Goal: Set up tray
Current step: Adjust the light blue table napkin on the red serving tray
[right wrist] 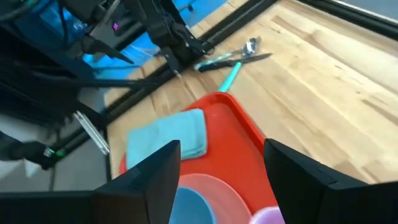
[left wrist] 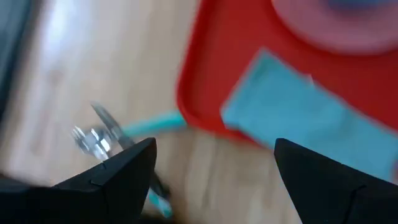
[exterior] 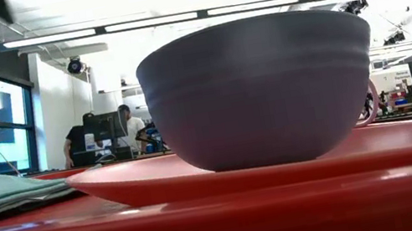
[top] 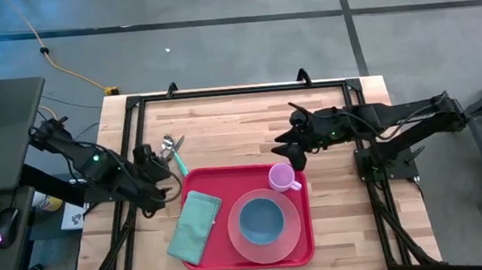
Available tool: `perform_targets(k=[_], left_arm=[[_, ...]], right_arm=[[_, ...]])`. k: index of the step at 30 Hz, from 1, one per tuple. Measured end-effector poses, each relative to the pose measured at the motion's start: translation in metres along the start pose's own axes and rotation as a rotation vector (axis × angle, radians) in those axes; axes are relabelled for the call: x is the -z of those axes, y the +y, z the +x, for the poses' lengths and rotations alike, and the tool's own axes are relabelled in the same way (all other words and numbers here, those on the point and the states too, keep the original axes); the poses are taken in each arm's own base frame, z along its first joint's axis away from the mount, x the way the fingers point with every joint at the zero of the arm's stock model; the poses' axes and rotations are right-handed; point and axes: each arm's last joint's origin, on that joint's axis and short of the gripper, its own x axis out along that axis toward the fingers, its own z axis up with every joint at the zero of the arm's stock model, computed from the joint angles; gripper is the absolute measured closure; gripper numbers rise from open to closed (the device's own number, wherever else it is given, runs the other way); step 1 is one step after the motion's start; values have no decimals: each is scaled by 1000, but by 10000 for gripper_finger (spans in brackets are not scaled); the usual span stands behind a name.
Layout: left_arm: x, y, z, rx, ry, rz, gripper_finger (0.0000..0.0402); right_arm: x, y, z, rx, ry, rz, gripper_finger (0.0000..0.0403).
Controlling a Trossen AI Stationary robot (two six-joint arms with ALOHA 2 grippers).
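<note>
The tray [top: 194, 182] lies flat on the wooden table [top: 222, 123], against the middle of its near edge. On it sit a folded teal cloth [top: 194, 228] toward the table's left side, a round pink plate [top: 267, 229] carrying a blue bowl [top: 260, 219] toward the right, and a small pink cup [top: 281, 178] at the tray's far right corner, just beside the plate.

Off the tray, near its far left corner, a cluster of cutlery [top: 172, 152] with teal handles rests on the bare wood (the metal heads point toward the table's far edge).

The left gripper [top: 159, 175] hovers near the table's left edge, beside the tray's left rim and next to the cutlery; its fingers are spread apart and hold nothing. The right gripper [top: 291, 139] hangs above the table's middle, just beyond the tray's far rim near the cup, with its fingers also parted and empty.

In the room behind, people stand at desks.
</note>
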Motion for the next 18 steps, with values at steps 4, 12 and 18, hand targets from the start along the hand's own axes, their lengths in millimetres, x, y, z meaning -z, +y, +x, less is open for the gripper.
perform_targets(k=[4, 12, 18], left_arm=[[1, -14, 11, 91, 188, 49, 41], [-18, -48, 24, 349, 164, 36, 41], [-40, -81, 33, 516, 4, 31, 41]], right_arm=[[-1, 0, -2, 13, 16, -42, 192], [3, -1, -3, 3, 69, -93, 192], [5, -2, -3, -10, 98, -129, 192]])
